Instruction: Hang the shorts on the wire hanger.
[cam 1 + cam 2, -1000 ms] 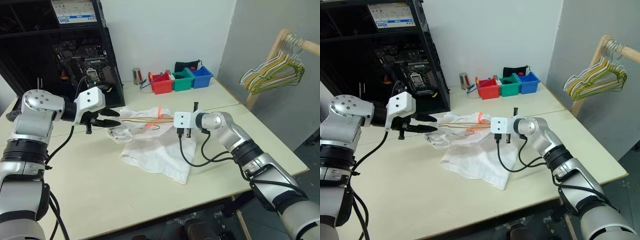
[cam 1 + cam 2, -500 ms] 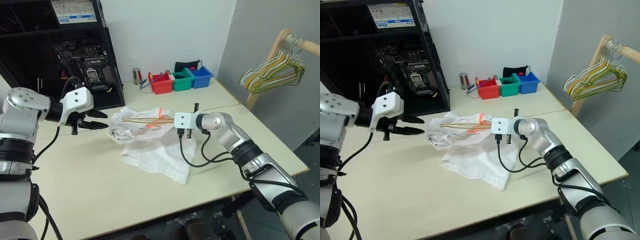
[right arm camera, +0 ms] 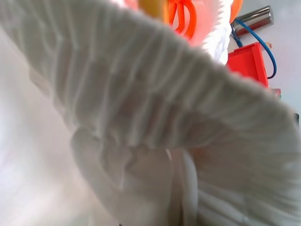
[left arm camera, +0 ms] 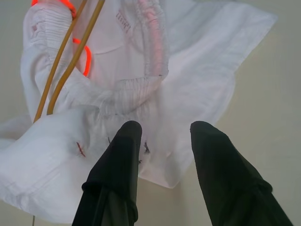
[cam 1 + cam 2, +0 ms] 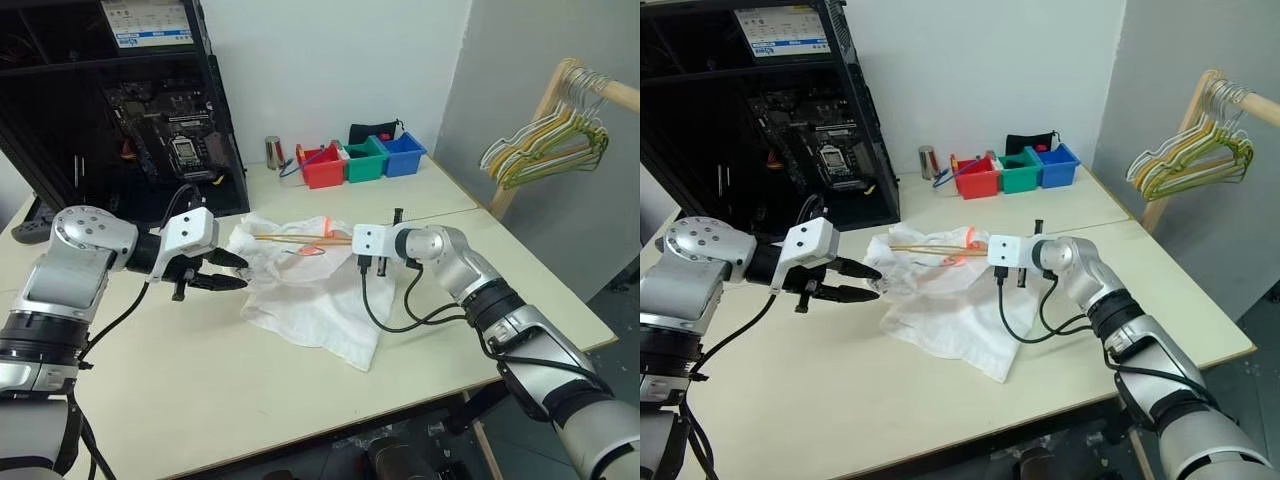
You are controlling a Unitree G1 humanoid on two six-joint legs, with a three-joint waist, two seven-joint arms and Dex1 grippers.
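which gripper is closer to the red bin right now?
Right. The right gripper sits at the shorts in mid-table, just in front of the red bin. The left gripper hangs at the shorts' far left edge, further from it.

a robotics lab or workshop: a pale worktable (image 5: 200, 390) against a plain white wall, an open computer case (image 5: 150, 110) with bare motherboard at 11 o'clock, small parts bins (image 5: 363, 160) at 12, spare hangers (image 5: 550, 150) on a wooden rail at 2.
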